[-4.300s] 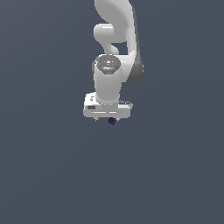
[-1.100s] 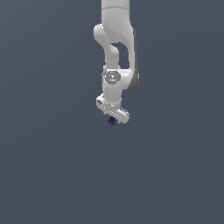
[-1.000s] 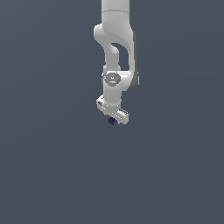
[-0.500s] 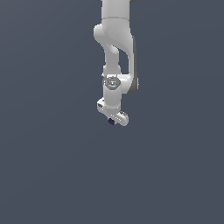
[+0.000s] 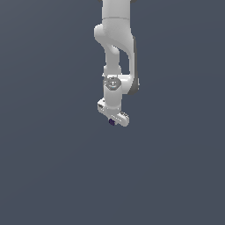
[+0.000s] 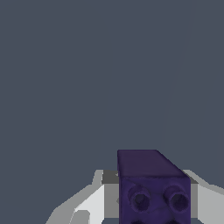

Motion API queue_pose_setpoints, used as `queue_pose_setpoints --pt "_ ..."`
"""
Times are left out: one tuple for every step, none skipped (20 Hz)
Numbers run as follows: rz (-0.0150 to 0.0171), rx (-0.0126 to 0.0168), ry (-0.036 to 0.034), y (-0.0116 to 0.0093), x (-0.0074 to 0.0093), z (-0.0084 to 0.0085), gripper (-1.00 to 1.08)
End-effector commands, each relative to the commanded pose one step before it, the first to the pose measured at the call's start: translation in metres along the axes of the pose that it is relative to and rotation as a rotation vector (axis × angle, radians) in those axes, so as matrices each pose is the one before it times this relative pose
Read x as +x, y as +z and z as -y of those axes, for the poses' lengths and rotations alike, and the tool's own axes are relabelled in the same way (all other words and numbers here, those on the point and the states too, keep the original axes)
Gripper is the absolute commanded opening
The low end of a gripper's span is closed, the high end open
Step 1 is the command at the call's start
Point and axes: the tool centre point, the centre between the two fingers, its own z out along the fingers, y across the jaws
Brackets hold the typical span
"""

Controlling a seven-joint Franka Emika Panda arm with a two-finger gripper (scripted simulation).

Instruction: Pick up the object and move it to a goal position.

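In the exterior view, the white arm (image 5: 115, 52) hangs down from twelve o'clock and ends a little below the middle of the frame. The pincer (image 5: 112, 121) sits at its lowest end, its body tilted so that the side toward the exterior view's right hangs lower. A small dark purple block (image 5: 112, 122) shows just under the pincer body, touching it, at about six o'clock from the round wrist joint (image 5: 113, 83). The fingers themselves are too small to make out here. All around is a plain grey-blue ground with no edge to see.

In the wrist view, the block (image 6: 151, 186) is large and close, a dark purple box with two round studs on its near face. White and grey fingers (image 6: 94, 201) show on either side of it, pressed against its flanks, so the pincer (image 6: 153, 199) is clamped on the block. Beyond them lies the same flat grey-blue ground, well apart from the block.
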Motion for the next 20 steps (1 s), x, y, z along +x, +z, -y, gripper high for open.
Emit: queue_pose_setpoints --pt "-0.00022 -0.00008 0.00058 -0.00157 0.00148 -0.00006 -1.0" --pt "0.0 0.0 0.0 -0.00151 0.00115 0.00016 -1.0" --pt "0.0 0.0 0.0 -0.00194 0.00148 0.0002 -1.0" --pt "0.0 0.0 0.0 -0.00237 0.00181 0.00025 -1.0" --pt "0.0 0.0 0.0 -0.0028 0.00214 0.0003 -1.0" --pt "0.0 0.0 0.0 -0.00323 0.00247 0.00035 -1.0" --pt "0.0 0.0 0.0 -0.00366 0.0028 0.00039 -1.0" --pt "0.0 0.0 0.0 -0.00409 0.00313 0.00045 -1.0" --pt "0.0 0.0 0.0 -0.00452 0.00347 0.0005 -1.0" --pt "0.0 0.0 0.0 -0.00494 0.0038 0.00055 -1.0" --pt "0.0 0.0 0.0 -0.00537 0.00414 0.0006 -1.0" --pt "0.0 0.0 0.0 -0.00579 0.00448 0.00066 -1.0" --pt "-0.00054 -0.00041 0.00013 -0.0063 0.00481 0.00069 -1.0" --pt "0.0 0.0 0.0 -0.00654 0.0051 0.00078 -1.0" --pt "0.0 0.0 0.0 -0.00684 0.00536 0.00083 -1.0" --pt "0.0 0.0 0.0 -0.00709 0.0056 0.00089 -1.0" --pt "0.0 0.0 0.0 -0.0073 0.0058 0.00095 -1.0" --pt "0.0 0.0 0.0 -0.00742 0.00595 0.001 -1.0" --pt "0.0 0.0 0.0 -0.00709 0.00572 0.00098 -1.0" --pt "0.0 0.0 0.0 -0.00665 0.00539 0.00094 -1.0"
